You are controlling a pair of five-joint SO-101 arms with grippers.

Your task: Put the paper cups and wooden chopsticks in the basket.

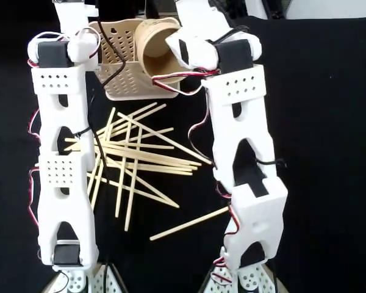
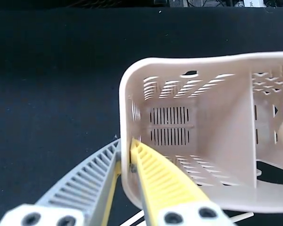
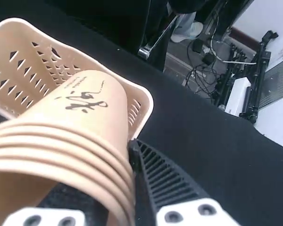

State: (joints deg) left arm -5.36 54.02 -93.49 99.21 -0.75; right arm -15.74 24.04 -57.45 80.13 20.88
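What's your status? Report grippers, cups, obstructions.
Left gripper shut on rim of beige perforated plastic basket. Right gripper shut on stack of tan paper cups, tilted over basket. Wooden chopsticks scattered on black table. Yellow finger sits inside basket.

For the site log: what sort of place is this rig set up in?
Probably a lab or workshop: a black-draped table, with loose cables and a black equipment stand on the floor behind it.

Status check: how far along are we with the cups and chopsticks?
Done: nothing visible; the basket compartment in the left wrist view is empty. In hand: the right gripper holds the stack of cups tilted over the basket, whose wall the left gripper pinches. Left: the chopsticks lie scattered on the table.
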